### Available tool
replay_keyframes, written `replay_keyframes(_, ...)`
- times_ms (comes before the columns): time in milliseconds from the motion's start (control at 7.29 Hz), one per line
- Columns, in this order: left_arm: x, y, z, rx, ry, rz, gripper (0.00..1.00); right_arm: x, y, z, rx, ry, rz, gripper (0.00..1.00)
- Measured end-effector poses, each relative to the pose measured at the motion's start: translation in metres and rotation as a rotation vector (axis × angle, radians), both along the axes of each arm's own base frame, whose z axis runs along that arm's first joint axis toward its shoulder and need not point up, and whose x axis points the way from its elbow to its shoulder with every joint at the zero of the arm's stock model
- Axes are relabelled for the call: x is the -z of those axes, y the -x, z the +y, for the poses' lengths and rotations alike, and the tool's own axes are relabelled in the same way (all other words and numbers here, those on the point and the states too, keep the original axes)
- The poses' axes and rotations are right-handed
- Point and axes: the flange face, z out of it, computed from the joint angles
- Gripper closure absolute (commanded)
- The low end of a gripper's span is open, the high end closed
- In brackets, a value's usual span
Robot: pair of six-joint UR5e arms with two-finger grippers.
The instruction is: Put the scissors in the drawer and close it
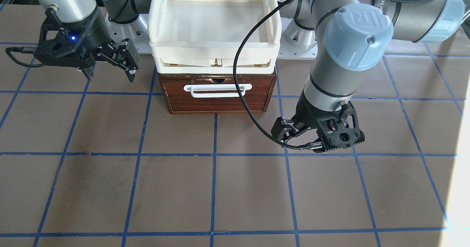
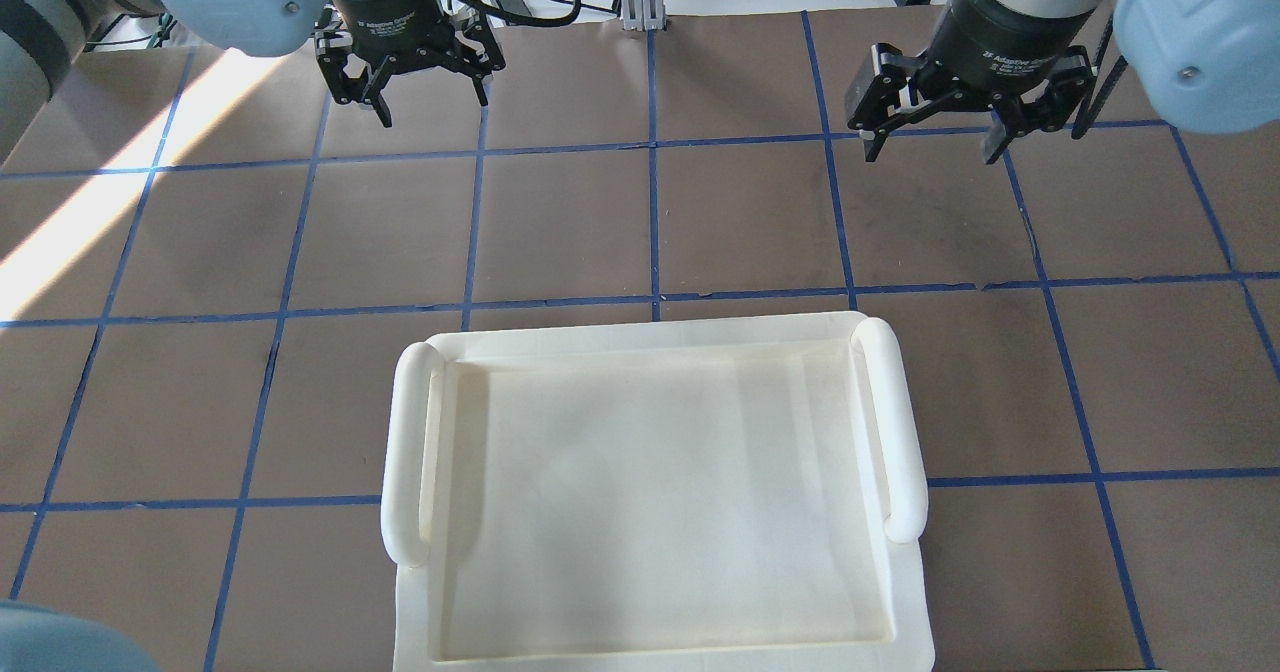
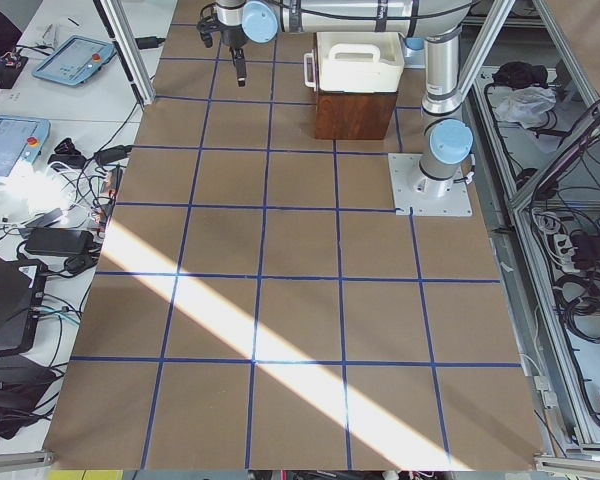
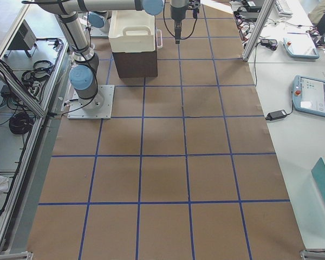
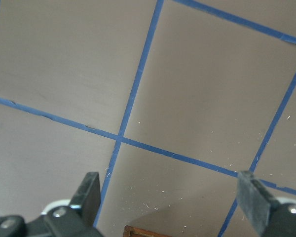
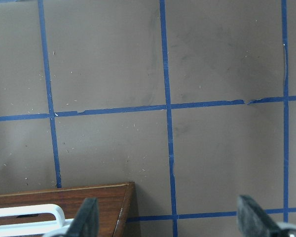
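Left gripper [image 2: 432, 100] and right gripper [image 2: 932, 144] both hang spread and empty. Largest between them is the cream-white plastic tray [image 1: 214, 50]. Under it the dark reddish-brown wooden-fronted drawer [image 1: 220, 105] looks flush, so shut, with its white bar handle [image 1: 216, 94] running nine-to-three. In the front-facing view it lies near ten o'clock from the left gripper and just past three from the right; neither is clearly nearer. No orange-and-grey scissors show in any view; they are probably already inside.
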Motion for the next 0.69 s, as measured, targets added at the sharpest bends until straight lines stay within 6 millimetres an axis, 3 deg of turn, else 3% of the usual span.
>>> replay_keyframes(412, -0.042, -0.03, 0.029, 0.131, 0.038, -0.005, 0.0, 0.0, 0.0, 0.0, 0.0, -0.001, 0.0, 0.0)
replay_keyframes(686, -0.047, -0.051, 0.06, 0.193, 0.02, -0.016, 0.0, 0.001, 0.0, 0.0, 0.0, -0.002, 0.0, 0.0)
